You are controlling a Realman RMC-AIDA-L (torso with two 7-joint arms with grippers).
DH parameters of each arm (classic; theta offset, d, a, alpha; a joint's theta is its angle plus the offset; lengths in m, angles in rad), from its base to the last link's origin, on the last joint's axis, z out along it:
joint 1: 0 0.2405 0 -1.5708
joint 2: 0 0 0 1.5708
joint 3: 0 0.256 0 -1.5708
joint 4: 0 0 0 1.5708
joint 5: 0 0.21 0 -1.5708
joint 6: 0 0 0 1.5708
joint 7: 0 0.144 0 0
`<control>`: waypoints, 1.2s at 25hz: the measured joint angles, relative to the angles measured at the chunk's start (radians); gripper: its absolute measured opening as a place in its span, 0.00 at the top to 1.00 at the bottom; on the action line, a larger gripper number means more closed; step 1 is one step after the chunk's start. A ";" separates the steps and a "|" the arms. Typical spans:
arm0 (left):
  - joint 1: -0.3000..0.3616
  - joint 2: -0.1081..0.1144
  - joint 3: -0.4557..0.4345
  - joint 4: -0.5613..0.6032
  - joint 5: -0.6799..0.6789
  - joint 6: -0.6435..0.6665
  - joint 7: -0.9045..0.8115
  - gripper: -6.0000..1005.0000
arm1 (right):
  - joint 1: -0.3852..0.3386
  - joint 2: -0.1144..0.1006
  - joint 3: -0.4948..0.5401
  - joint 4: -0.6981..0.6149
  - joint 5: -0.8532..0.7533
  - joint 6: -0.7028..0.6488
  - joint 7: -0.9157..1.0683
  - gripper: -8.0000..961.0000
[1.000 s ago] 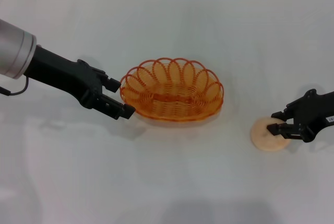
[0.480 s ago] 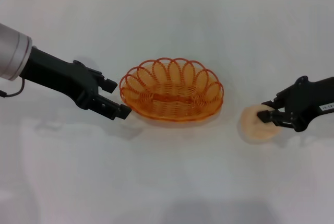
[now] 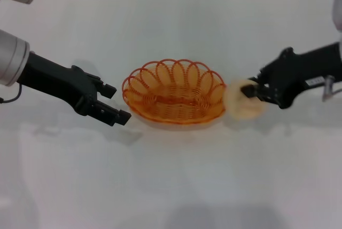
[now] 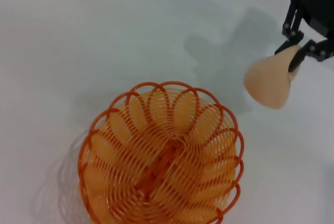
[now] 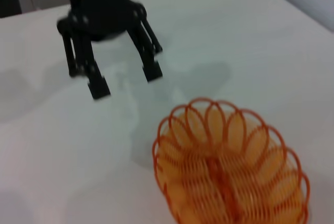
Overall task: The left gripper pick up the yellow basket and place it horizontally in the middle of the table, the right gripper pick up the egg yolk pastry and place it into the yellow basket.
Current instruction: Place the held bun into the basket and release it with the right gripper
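Right gripper point(image 3: 250, 92) jaws grasping blurred egg yolk pastry point(image 3: 241, 101) beside yellow basket point(image 3: 175, 91); left gripper point(image 3: 113, 103) jaws released.

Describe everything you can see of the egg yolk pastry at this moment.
The egg yolk pastry is a small, round, smooth, pale peach-beige disc. The right hand holds it by its edge, fingers shut on it, lifted off the white table. It hangs tilted just beside the right end of the yellow basket, not yet inside it. The left wrist view shows it tapering like a wedge.
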 joint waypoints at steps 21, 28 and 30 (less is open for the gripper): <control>-0.003 -0.005 0.000 0.004 -0.002 -0.003 0.004 0.12 | 0.175 0.009 -0.174 0.163 0.016 0.239 0.011 0.95; -0.004 -0.008 0.000 0.004 0.000 -0.006 0.001 0.12 | 0.180 0.008 -0.216 0.176 0.016 0.292 0.007 0.95; -0.004 -0.008 0.000 0.003 0.000 -0.007 0.001 0.12 | 0.181 0.008 -0.221 0.177 0.016 0.293 0.006 0.95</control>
